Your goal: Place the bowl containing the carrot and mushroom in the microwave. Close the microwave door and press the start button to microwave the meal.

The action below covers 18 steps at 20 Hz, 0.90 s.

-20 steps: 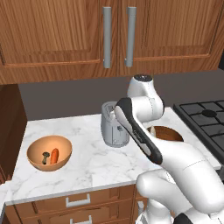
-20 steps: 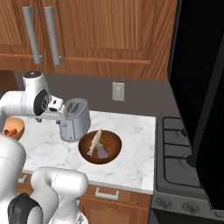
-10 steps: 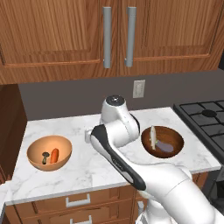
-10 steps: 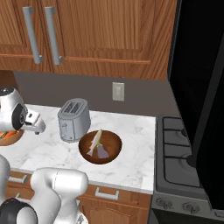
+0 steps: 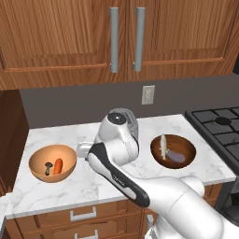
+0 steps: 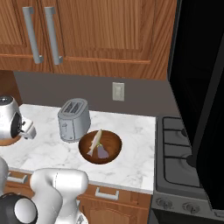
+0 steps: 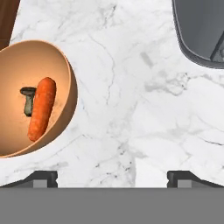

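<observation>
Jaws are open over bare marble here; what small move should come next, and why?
Probably shift the gripper sideways toward the bowl and line up on its rim. The jaws stand wide with nothing between them, and the bowl holding the carrot and mushroom sits off to one side.

Light is coming evenly from above, bright w/ no glare; the bowl (image 5: pixel 52 162) is casting only a faint soft shadow on the marble counter (image 5: pixel 70 186) around it. Everything is rendering sharp, no blur or edge distortion, tho the toaster in the hand view is going dark grey.
</observation>
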Available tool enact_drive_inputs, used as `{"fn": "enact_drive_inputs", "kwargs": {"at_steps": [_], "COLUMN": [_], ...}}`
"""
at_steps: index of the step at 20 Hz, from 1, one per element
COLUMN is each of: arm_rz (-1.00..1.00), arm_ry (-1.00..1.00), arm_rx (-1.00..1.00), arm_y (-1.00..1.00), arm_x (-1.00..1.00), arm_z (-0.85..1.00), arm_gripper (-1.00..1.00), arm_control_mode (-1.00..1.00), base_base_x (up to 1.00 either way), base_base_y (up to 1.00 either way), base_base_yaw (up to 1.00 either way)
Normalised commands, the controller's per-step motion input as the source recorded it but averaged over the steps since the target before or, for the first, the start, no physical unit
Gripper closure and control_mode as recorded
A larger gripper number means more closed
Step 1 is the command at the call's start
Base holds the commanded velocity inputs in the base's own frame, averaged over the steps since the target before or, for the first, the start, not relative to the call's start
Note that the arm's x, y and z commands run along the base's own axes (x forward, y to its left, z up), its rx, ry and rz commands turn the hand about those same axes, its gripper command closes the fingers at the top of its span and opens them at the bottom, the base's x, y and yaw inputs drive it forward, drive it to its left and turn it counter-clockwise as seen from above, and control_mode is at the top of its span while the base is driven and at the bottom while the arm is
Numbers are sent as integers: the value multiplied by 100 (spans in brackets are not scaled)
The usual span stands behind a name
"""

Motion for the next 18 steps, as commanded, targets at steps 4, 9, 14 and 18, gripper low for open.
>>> {"fn": "enact_drive_inputs", "kwargs": {"at_steps": [4, 9, 14, 18], "arm_rz": [0, 0, 0, 0], "arm_ry": [0, 2, 5, 8], "arm_rx": [15, 1, 0, 0], "arm_y": [41, 47, 47, 37], "arm_x": [26, 29, 31, 23], "arm_z": [-6, -13, -15, -19], "arm_gripper": [-100, -100, -100, -100], "arm_control_mode": [-100, -100, -100, -100], "base_base_x": [0, 0, 0, 0], "base_base_y": [0, 0, 0, 0], "base_base_yaw": [0, 0, 0, 0]}}
